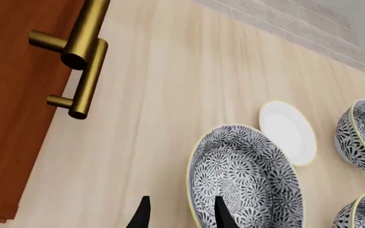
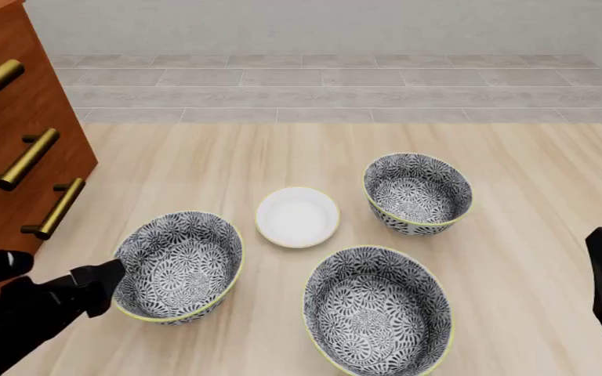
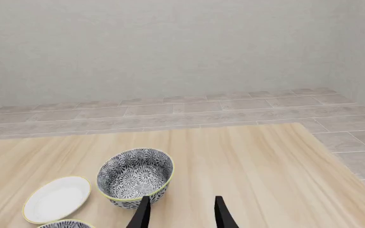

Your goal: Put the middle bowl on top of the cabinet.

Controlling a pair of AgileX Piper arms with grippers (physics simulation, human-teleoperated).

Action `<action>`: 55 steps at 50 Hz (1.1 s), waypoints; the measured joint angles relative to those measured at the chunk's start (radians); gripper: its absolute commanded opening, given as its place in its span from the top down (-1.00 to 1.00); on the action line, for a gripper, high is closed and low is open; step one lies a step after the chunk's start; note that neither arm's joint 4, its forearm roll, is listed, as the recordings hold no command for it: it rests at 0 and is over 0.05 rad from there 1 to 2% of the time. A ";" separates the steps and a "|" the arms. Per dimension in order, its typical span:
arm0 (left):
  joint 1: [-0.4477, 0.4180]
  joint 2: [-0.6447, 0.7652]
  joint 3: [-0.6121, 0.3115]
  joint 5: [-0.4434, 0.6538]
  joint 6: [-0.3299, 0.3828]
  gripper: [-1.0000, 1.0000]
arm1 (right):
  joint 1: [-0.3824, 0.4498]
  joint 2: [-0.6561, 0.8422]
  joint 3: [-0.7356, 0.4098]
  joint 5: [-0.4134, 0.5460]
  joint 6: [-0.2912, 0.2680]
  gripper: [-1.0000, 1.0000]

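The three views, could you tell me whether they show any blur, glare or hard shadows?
Front view: evenly lit and sharp, only faint soft shading under the white saucer and patterned bowls, no glare. Left wrist view: sharp throughout, a soft highlight along the cabinet's brass handle, and the scene appears tilted. Right wrist view: crisp from the right gripper to the back wall, flat light.
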 measured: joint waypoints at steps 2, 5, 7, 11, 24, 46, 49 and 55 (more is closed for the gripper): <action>0.000 0.006 0.000 -0.004 -0.002 -1.00 | 0.000 0.000 0.000 0.000 0.000 -1.00; -0.001 0.014 0.000 -0.009 -0.004 -1.00 | -0.001 -0.001 0.000 0.000 0.001 -1.00; -0.001 0.020 0.000 -0.013 -0.006 -1.00 | -0.001 -0.001 0.000 0.001 0.001 -1.00; -0.002 0.032 0.000 -0.021 -0.009 -1.00 | -0.002 -0.001 0.000 0.001 0.002 -1.00; -0.004 0.063 0.000 -0.043 -0.019 -1.00 | -0.004 -0.003 0.001 0.002 0.005 -1.00; -0.012 0.127 0.001 -0.094 -0.032 -1.00 | -0.002 -0.002 0.001 0.002 -0.001 -1.00; -0.013 0.137 0.001 -0.103 -0.034 -1.00 | -0.002 -0.001 0.001 0.001 -0.002 -1.00; -0.013 0.160 0.001 -0.122 -0.038 -1.00 | -0.001 0.001 0.001 -0.001 -0.002 -1.00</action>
